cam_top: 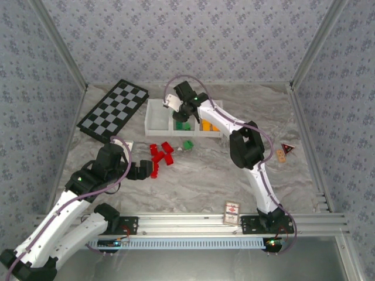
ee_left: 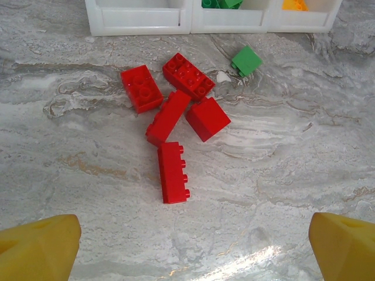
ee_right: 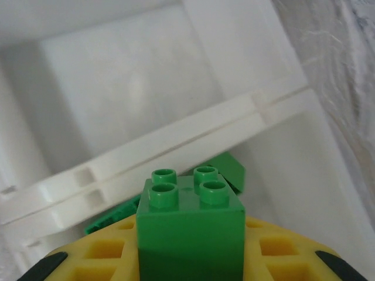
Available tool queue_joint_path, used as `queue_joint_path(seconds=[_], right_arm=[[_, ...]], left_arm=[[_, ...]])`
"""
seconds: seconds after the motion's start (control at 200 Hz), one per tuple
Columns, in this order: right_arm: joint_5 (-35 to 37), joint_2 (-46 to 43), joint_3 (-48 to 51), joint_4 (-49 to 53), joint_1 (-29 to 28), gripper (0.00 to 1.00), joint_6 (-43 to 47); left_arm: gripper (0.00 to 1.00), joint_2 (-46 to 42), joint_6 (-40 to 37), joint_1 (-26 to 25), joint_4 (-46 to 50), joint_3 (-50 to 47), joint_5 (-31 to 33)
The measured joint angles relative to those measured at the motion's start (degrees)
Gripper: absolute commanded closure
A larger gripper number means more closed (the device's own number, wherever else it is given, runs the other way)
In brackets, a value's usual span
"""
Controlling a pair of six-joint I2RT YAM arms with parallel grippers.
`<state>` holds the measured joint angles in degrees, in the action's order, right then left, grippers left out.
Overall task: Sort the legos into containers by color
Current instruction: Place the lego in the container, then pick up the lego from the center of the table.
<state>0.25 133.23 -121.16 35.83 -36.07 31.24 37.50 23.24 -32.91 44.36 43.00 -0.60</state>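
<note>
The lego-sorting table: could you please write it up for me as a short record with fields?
right gripper: shut on a green brick, held over the tray's middle bin
left gripper: open, holding nothing, hovering above the table near the red bricks
red bricks: five, loose on the table in front of the tray
loose green brick: one, on the table near the tray's front wall
middle bin: green bricks
right bin: orange bricks

Overhead from behind, left wrist faces tray (ee_left: 140, 17), right wrist seemingly close above it
</note>
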Motion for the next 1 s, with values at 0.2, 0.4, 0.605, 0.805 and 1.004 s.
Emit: queue_joint_path(seconds=[0.2,0.4,0.605,0.805,1.004], right_arm=[[5.2,0.8,-1.2,2.9,0.0,0.57,-2.0],[9.6,1.0,-1.4,4.9,-0.2,0.40,-3.8],[12.8,0.9,-1.4,6.5,-1.1,0.36,-6.8],[14.7,-2.3,0.6,9.0,-1.8,0.30,-17.3],[13.4,-16.7,17.7,5.5,-1.3,0.24,-33.8]], left_arm=[[0.00,0.0,0.0,-0.1,0.0,0.0,0.0],[0.00,0.0,0.0,-0.1,0.0,0.0,0.0],[0.00,0.0,0.0,-0.1,0.0,0.0,0.0],[0.00,0.0,0.0,-0.1,0.0,0.0,0.0],[0.00,0.0,0.0,-0.1,0.0,0.0,-0.2]])
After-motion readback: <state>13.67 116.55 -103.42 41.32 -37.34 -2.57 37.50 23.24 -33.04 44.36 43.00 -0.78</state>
